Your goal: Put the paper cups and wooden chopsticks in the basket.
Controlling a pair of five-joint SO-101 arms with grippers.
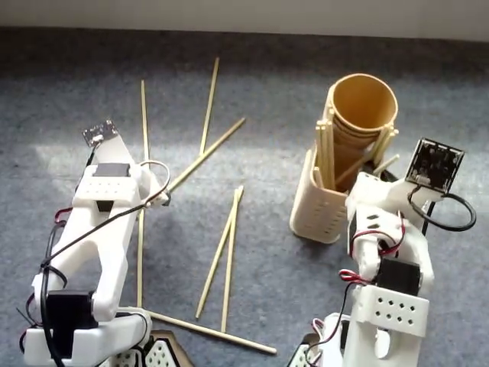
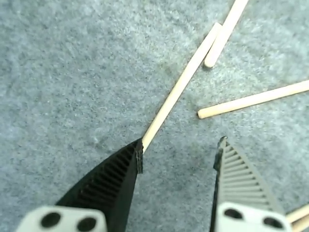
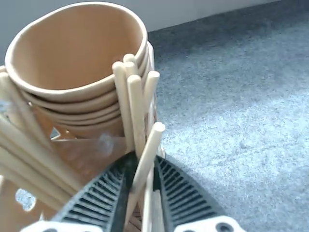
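A cream slotted basket (image 1: 317,210) stands at the right and holds a stack of brown paper cups (image 1: 363,115) (image 3: 77,53) and several wooden chopsticks (image 3: 133,101) upright beside them. My right gripper (image 3: 142,169) is at the basket's rim, shut on one chopstick (image 3: 150,142) that leans against the others. My left arm (image 1: 107,199) is over the carpet at the left. Its gripper (image 2: 181,147) is open just above the carpet, and a loose chopstick (image 2: 181,84) runs under the tip of its black finger (image 2: 123,169).
Several loose chopsticks lie on the grey carpet: a pair (image 1: 223,256) in the middle, one (image 1: 210,331) near the front, others (image 1: 208,107) toward the back. Two more chopstick ends (image 2: 251,100) lie beyond the left gripper. A wall edge runs along the back.
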